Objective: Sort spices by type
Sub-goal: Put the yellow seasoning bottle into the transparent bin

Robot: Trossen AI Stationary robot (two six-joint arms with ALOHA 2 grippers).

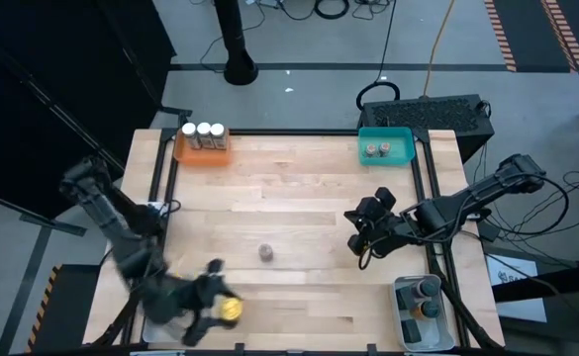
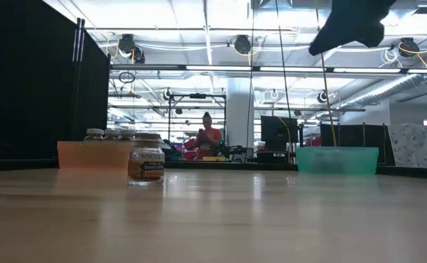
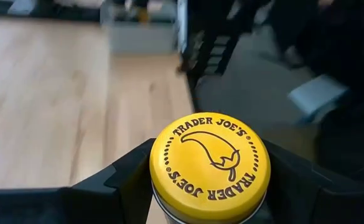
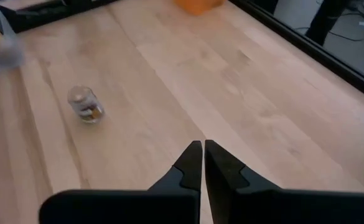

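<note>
Left gripper, near-left table edge, clamps yellow jar; right gripper pinched empty, mid-right; lone jar at centre; others in trays.

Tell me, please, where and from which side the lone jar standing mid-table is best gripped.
Grip the lone jar across its round body just under the lid, coming straight down from above. It stands upright with bare table all round, so the fingers probably fit either side; the shut right gripper must open first.

High cam straight down, low cam table-level, both share lone jar
</note>
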